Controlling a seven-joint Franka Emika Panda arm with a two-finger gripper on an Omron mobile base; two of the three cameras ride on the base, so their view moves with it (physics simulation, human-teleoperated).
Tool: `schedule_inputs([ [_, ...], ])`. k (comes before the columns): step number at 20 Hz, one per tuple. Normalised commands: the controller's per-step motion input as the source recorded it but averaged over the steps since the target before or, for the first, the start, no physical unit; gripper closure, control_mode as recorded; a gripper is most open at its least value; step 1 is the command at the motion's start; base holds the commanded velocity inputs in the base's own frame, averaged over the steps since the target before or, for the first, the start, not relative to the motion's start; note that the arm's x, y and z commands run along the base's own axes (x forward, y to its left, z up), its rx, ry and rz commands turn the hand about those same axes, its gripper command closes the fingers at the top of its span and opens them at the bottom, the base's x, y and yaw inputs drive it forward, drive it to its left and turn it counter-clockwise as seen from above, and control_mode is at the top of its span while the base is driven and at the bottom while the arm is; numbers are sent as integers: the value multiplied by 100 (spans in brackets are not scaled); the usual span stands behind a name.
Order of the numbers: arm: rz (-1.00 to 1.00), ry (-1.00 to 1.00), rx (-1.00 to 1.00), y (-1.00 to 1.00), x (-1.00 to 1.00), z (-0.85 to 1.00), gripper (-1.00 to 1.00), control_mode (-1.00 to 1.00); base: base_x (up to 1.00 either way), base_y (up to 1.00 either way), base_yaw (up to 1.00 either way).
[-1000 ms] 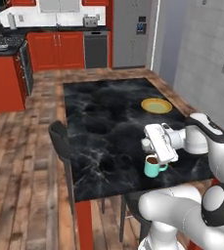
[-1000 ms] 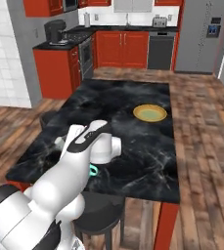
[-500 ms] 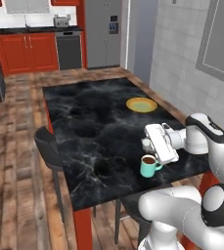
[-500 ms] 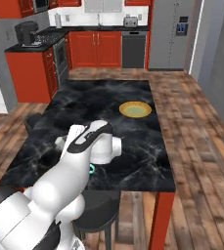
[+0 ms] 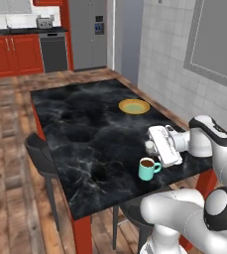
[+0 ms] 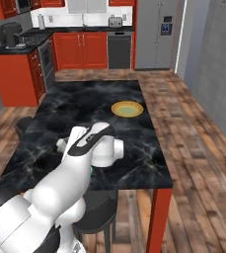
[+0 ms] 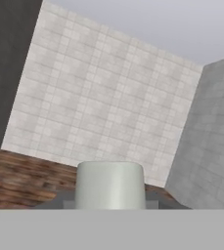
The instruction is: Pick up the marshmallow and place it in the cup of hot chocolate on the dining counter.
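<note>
Now the robot has rolled along the counter. Its gripper is clamped on the marshmallow beside the cup. Letting go here could drop it on the counter.

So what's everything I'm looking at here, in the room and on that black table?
dining counter: one, black marble top with white veins, red legs, middle of the room.
cup of hot chocolate: one, teal mug with brown drink, near the counter's close edge, just below the gripper.
plate: one, yellow with orange rim, farther along the counter.
marshmallow: one, white, held right in front of the hand camera.
stools: two, dark, along the counter's near sides.
cabinets: red, along the back wall.
fridge: one, grey, back wall.
toaster: one, silver, on the back worktop.
gripper: one, white, shut on the marshmallow, above the counter beside the mug.
</note>
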Motion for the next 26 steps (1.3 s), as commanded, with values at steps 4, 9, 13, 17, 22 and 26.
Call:
schedule_inputs([
  [4,0,0,0,0,0,0,100,100,37,0,-6],
  [9,-3,2,0,0,53,0,100,-100,0,0,0],
  [13,-1,8,0,0,48,0,100,-100,0,0,0],
  [17,0,10,0,0,28,-8,100,-100,0,0,0],
  [22,0,8,0,0,20,-20,100,-100,0,0,0],
  [26,0,4,0,-6,18,-22,100,-100,0,0,0],
])
